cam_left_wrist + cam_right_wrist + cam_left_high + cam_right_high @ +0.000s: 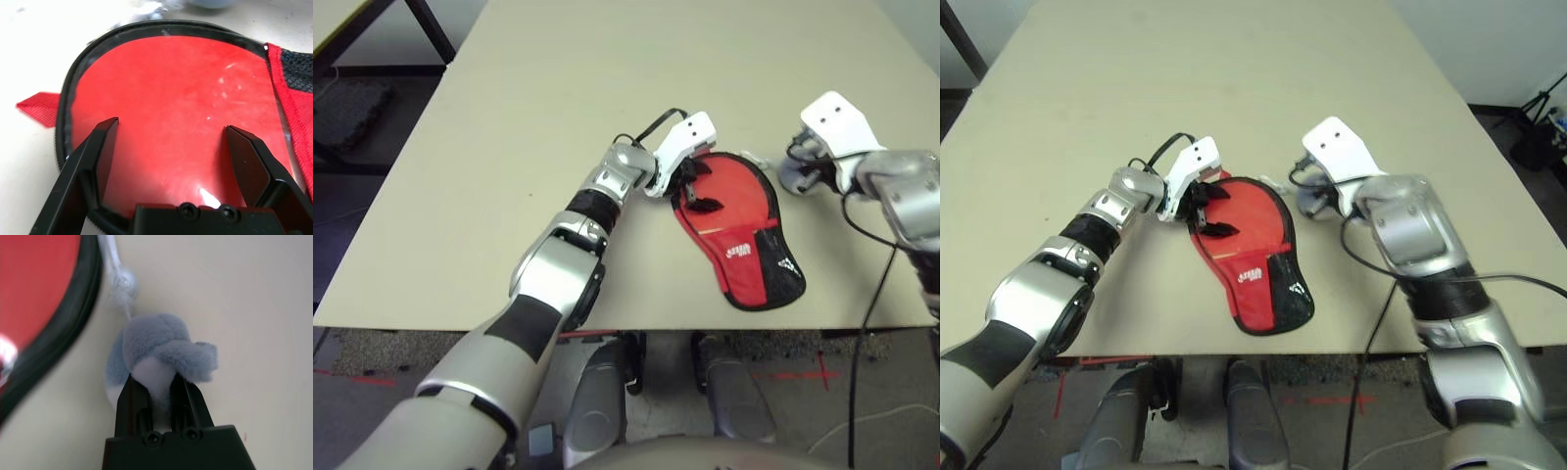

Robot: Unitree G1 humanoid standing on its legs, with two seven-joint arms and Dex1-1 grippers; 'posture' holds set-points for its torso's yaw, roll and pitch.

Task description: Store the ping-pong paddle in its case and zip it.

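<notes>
On the tabletop (509, 147), your left hand (168, 147) hovered spread wide over the paddle (171, 103) in its case (744, 240), while your right hand (159, 404) pinched the fluffy ball (156, 350).

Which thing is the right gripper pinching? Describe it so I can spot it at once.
On the tan table, find the red case near the front edge. Just off its rounded end on the robot's right, the right gripper pinches the fluffy ball: soft, grey-and-white plush, unlike the flat red case.
</notes>
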